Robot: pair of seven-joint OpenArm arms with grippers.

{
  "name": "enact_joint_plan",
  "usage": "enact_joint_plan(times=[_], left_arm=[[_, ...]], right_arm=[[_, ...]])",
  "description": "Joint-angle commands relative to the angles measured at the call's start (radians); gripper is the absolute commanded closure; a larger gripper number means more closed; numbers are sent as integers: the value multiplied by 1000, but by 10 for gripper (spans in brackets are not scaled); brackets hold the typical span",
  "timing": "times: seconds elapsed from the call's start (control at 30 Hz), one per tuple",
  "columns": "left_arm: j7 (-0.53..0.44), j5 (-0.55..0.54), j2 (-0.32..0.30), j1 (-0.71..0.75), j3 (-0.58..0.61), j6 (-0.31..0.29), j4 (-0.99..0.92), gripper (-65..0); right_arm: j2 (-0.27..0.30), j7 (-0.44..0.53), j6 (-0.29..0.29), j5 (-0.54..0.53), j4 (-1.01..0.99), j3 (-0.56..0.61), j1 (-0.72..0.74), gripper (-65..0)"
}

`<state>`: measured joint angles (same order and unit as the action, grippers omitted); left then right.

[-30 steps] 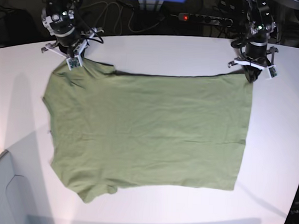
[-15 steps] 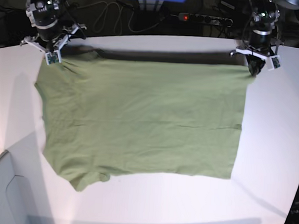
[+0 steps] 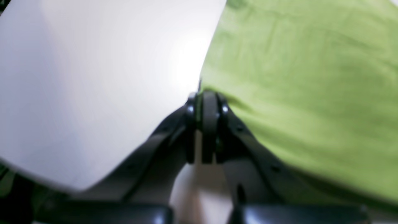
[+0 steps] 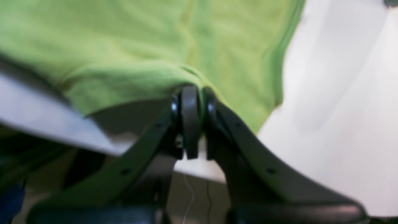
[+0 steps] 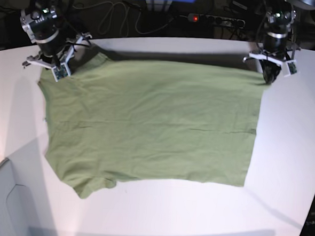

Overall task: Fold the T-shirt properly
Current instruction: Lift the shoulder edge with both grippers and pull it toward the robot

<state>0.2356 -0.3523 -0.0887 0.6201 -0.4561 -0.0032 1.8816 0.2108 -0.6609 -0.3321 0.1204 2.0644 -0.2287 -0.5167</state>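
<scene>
Cloth: the plain olive-green, thin-fabric T-shirt (image 5: 149, 125) is held up by its far side over the white round table (image 5: 295, 148), its long axis running 9 to 3 o'clock in the base view.
Right gripper (image 5: 58, 69): my jaws are pinched together on the shirt's far corner, near 10 o'clock.
Left gripper (image 5: 268, 75): my jaws are clamped on the other far corner, near 2 o'clock.
Key relation: from both sets of fingers the whole shirt hangs toward 6 o'clock; neither arm is nearer, so I judge a fold toward the near edge.
</scene>
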Motion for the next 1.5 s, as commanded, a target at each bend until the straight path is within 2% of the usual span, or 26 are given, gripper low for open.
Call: enact_joint_plan(times=[0.0,0.2,0.4,0.77,1.47], left_arm=[[-26,0,-6,-7,-7,2,14,0],[-26,2,-7,-84,-7,4,9,0],[-26,2,-9,-156,-3,4,-76,0],[-26,2,-10,-248,4,4,-138,0],[-25,2,-10,-355,6,2,-227,0]], right_arm=[[8,13,-15,2,-1,-2,20,-1],[16,13,-17,2,-104,-2,125,-1],[34,13,-17,2,-164,1,195,-1],[43,13,-17,2,-265,78,332,-1],[49,16,-17,2,-314,105,427,-1]])
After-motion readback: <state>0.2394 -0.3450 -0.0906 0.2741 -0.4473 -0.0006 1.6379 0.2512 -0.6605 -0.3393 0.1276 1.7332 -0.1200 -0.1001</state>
